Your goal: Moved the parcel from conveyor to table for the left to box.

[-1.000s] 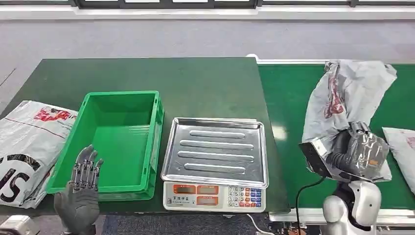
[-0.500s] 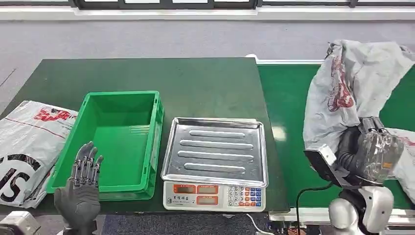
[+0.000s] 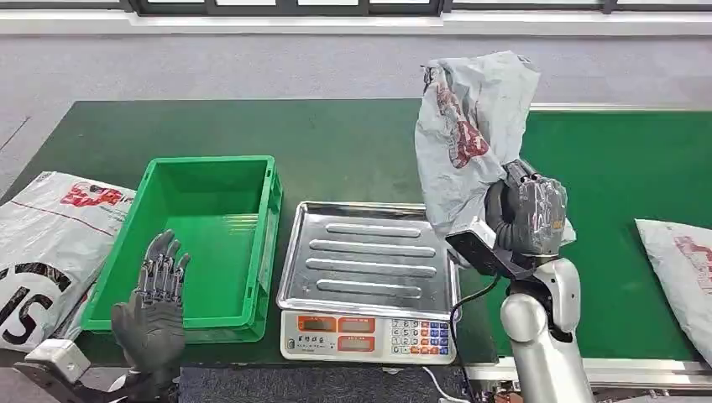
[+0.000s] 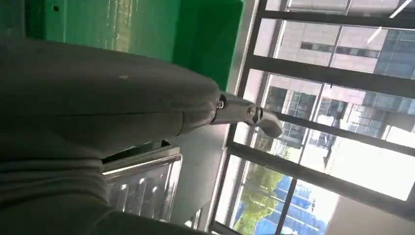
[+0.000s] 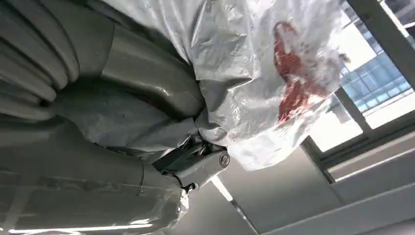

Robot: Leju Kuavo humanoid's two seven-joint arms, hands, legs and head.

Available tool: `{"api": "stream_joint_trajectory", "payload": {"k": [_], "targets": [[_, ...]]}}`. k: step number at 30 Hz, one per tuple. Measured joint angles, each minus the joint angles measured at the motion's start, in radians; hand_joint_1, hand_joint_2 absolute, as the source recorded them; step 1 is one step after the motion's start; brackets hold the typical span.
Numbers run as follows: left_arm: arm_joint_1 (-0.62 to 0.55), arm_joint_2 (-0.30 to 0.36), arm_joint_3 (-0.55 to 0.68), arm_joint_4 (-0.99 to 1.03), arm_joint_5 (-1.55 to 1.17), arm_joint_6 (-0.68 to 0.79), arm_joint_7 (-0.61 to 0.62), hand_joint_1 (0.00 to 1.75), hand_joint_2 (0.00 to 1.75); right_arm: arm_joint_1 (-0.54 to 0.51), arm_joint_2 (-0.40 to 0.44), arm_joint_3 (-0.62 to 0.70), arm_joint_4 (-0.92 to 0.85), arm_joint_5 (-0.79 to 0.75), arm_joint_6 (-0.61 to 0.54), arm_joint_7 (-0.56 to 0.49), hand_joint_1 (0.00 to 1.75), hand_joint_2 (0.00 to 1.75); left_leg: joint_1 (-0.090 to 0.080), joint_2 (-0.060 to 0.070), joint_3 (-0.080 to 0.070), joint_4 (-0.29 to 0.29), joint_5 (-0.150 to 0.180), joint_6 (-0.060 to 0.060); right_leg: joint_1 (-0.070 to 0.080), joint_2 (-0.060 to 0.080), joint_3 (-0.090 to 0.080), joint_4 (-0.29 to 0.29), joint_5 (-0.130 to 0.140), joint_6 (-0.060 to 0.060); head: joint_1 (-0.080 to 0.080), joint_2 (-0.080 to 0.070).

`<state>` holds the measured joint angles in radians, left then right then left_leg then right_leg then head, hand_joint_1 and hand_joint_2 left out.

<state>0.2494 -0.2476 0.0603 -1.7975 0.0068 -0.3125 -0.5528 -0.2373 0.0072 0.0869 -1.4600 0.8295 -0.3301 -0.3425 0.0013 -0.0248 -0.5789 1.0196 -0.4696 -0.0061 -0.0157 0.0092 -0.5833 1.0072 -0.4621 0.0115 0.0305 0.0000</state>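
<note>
My right hand point(image 3: 531, 217) grips a grey plastic parcel point(image 3: 467, 134) with red print and holds it up in the air, above the seam between the table and the conveyor point(image 3: 638, 176), just right of the scale tray point(image 3: 369, 256). In the right wrist view the parcel point(image 5: 254, 68) is bunched under the thumb point(image 5: 147, 73). My left hand point(image 3: 155, 306) hovers open at the near edge of the empty green box point(image 3: 206, 235), fingers spread and pointing up. The left wrist view shows the hand point(image 4: 98, 112) against the box wall.
A steel-topped scale point(image 3: 368, 336) with a keypad sits right of the green box. A large white parcel point(image 3: 46, 243) lies on the table's left end. Another white parcel point(image 3: 680, 269) rests on the conveyor at the right edge.
My right arm has lifted the grey parcel off the conveyor and carried it left toward the scale. The left hand has shifted slightly by the box.
</note>
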Motion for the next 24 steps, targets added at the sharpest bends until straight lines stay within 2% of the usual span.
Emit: {"api": "stream_joint_trajectory", "payload": {"k": [3, 6, 10, 17, 23, 24], "targets": [[-0.008, 0.003, -0.002, 0.009, 0.003, 0.026, 0.014, 0.00, 0.00, -0.014, 0.013, 0.021, 0.028, -0.067, 0.061, -0.033, 1.75, 1.75, 0.000, 0.001, -0.001, 0.000, 0.000, 0.000, 0.000, 0.001, -0.001, 0.000, 0.000, 0.000, 0.000, 0.000], [-0.019, 0.003, -0.005, 0.020, -0.024, 0.120, 0.023, 0.00, 0.00, -0.030, 0.049, 0.074, 0.079, -0.094, 0.083, -0.054, 1.75, 1.75, 0.000, 0.002, -0.001, 0.000, 0.000, 0.000, 0.000, 0.001, -0.002, 0.000, 0.000, 0.000, 0.000, 0.000], [-0.020, 0.003, -0.025, 0.024, -0.039, 0.222, 0.021, 0.00, 0.00, -0.038, 0.077, 0.152, 0.129, -0.127, 0.117, -0.033, 1.75, 1.75, 0.001, 0.001, -0.001, 0.000, 0.000, 0.000, 0.001, 0.000, -0.001, 0.000, 0.000, 0.000, 0.000, 0.000], [-0.004, 0.011, -0.050, 0.018, -0.005, 0.214, 0.052, 0.00, 0.00, -0.047, 0.103, 0.256, 0.190, -0.128, 0.228, 0.071, 1.75, 1.75, 0.001, 0.001, -0.002, 0.000, 0.000, -0.001, 0.001, 0.000, -0.002, 0.000, 0.000, 0.000, 0.000, 0.000], [-0.007, 0.013, -0.050, 0.018, -0.022, 0.228, 0.021, 0.00, 0.00, -0.062, 0.114, 0.280, 0.242, -0.123, 0.246, 0.100, 1.71, 1.75, 0.001, 0.001, -0.002, 0.000, 0.000, -0.001, 0.001, 0.000, -0.002, 0.000, 0.000, 0.000, 0.000, 0.000], [-0.007, 0.013, -0.050, 0.018, -0.024, 0.228, 0.021, 0.00, 0.00, -0.067, 0.116, 0.280, 0.254, -0.118, 0.244, 0.106, 0.00, 1.75, 0.001, 0.001, -0.002, 0.000, 0.000, -0.001, 0.001, 0.000, -0.002, 0.000, 0.000, 0.000, 0.000, 0.000]]}}
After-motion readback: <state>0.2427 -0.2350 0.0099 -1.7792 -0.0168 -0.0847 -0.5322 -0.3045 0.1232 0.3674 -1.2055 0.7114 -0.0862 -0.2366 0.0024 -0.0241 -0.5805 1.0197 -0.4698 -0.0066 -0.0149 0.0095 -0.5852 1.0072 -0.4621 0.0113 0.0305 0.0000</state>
